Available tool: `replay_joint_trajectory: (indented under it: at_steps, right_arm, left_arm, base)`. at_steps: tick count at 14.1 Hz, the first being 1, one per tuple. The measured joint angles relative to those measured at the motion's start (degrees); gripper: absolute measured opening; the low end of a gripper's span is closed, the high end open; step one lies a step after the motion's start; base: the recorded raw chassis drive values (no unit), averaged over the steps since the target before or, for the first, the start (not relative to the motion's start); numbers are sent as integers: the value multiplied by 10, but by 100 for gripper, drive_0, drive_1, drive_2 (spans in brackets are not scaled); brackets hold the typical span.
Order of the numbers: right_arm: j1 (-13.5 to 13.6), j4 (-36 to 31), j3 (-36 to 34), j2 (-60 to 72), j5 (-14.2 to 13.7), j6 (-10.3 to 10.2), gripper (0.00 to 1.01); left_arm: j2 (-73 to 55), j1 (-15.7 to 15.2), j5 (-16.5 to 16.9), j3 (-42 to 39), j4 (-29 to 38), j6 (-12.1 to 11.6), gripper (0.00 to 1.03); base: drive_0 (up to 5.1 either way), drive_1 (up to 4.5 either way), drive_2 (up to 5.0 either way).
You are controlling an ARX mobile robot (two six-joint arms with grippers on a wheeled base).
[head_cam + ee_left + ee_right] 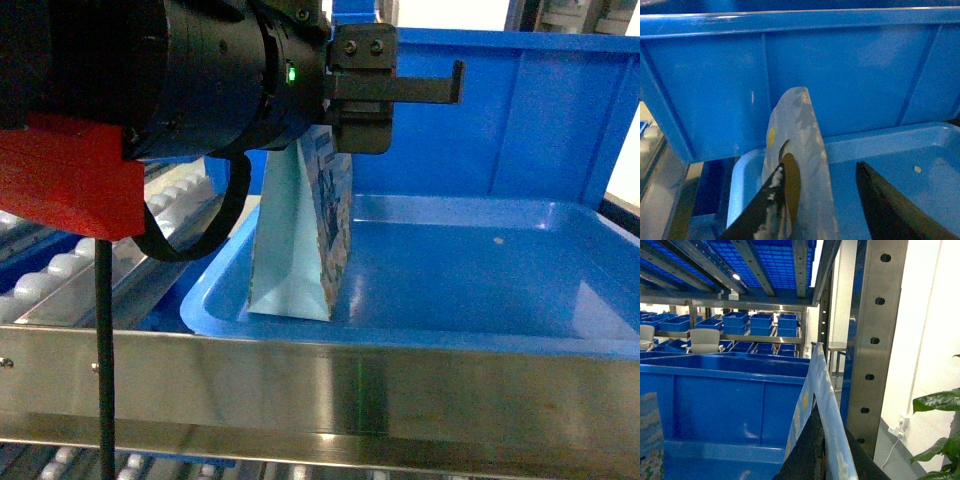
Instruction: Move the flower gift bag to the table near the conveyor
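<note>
The flower gift bag [305, 240] stands upright in the blue tray [480, 290], close to its left rim — beside the conveyor [110, 250] rollers. The left gripper [827, 200] comes down over the bag's top edge, jaws spread wide, one finger against the paper. The right gripper [822, 455] pinches the rim of a second patterned bag [817, 405] — a steel upright [875, 340] rises just beside it.
</note>
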State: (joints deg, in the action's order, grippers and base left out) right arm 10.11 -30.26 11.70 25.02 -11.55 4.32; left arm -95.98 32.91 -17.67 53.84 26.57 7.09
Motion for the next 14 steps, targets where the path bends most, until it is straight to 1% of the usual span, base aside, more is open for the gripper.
replay_joint_trajectory:
  at_steps: [1, 2, 3, 6, 7, 10, 12, 13, 14]
  right_arm:
    - [0, 0, 0, 0, 0, 0, 2]
    - [0, 0, 0, 0, 0, 0, 2]
    - [0, 0, 0, 0, 0, 0, 2]
    - [0, 0, 0, 0, 0, 0, 2]
    - [0, 0, 0, 0, 0, 0, 2]
    - [0, 0, 0, 0, 0, 0, 2]
    - [0, 0, 0, 0, 0, 0, 2]
    - [0, 0, 0, 0, 0, 0, 2]
    - [0, 0, 0, 0, 0, 0, 2]
  left_arm:
    - [0, 0, -2, 0, 0, 0, 20]
    - [0, 5, -8, 0, -4, -2, 2]
    - [0, 7, -10, 0, 0, -4, 2]
    - [5, 9, -22, -14, 27, -20, 2]
    - [15, 9, -32, -26, 42, -31, 2]
    - [73, -2, -47, -44, 68, -56, 2]
    - [115, -12, -49, -64, 78, -61, 2]
    - [138, -16, -53, -80, 86, -65, 2]
    - [180, -23, -56, -110, 106, -78, 2]
  base:
    - [0, 0, 0]
    - [0, 0, 0]
    - [0, 0, 0]
    - [0, 0, 0]
    - [0, 0, 0]
    - [0, 0, 0]
    - [0, 0, 0]
    - [0, 0, 0]
    - [0, 0, 0]
